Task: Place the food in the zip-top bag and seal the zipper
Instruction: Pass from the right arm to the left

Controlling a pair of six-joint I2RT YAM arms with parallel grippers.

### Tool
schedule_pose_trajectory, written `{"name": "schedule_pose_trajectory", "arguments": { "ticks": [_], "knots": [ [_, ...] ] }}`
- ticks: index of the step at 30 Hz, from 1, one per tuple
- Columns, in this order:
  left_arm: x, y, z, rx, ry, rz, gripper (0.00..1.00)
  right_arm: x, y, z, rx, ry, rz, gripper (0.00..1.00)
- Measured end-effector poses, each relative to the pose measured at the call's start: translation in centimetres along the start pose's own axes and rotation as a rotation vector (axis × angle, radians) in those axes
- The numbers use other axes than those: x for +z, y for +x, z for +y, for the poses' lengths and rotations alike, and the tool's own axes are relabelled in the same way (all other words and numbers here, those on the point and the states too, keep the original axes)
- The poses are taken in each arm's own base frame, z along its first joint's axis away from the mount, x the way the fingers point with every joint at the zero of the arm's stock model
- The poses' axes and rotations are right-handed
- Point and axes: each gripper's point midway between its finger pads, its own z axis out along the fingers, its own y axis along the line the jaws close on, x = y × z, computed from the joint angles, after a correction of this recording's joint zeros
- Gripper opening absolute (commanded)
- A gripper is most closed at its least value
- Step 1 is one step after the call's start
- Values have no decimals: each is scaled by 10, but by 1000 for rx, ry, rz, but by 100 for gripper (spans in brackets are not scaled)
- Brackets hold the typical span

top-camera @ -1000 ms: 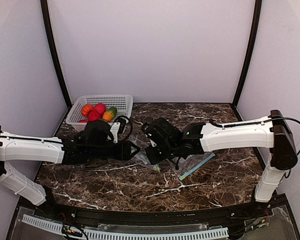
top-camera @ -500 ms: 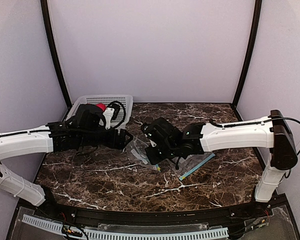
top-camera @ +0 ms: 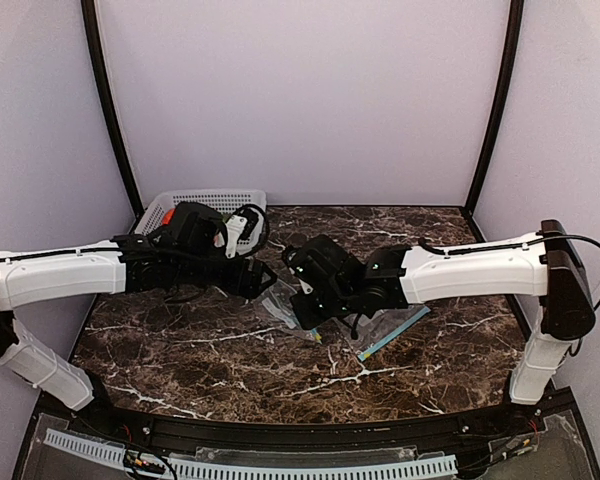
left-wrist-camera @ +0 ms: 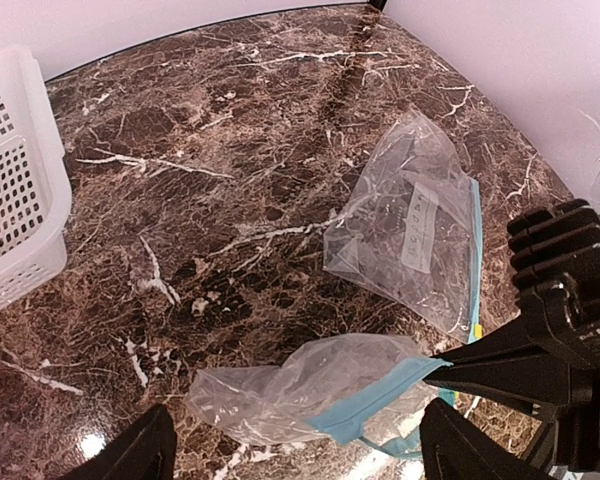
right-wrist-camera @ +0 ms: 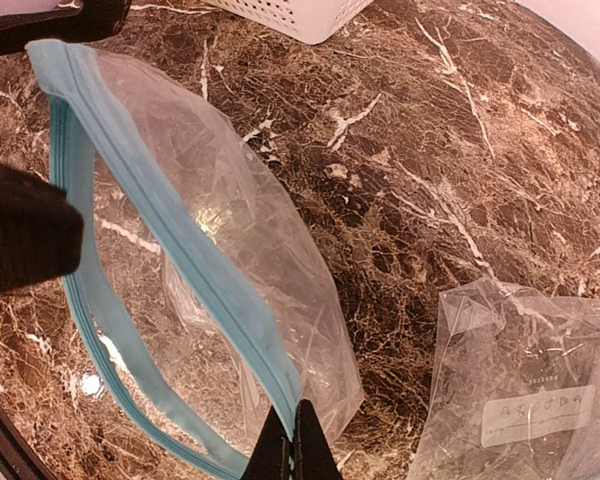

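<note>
Since a second ago, the left gripper has shifted toward the basket and spread its jaws wide, grasping nothing. The right gripper stays clenched on the bag's blue zipper edge, holding its mouth open over the table. The food sits in the basket, mostly hidden behind the left arm.
</note>
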Motion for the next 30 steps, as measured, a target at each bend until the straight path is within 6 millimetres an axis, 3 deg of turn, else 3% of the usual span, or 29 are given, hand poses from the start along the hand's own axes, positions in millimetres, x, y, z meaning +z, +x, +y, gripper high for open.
{"name": "schedule_pose_trajectory", "arguments": {
  "ticks": [13,25,30],
  "knots": [
    [9,9,-3,50,25,36,60,0,0,0,-1,1,2,0],
    [11,10,-7,94,45,37,52,-1,-3,1,0,-5,-4,0],
    [9,3,-9,137,51,22,57,-1,-2,2,-4,-7,-2,0]
  ]
}}
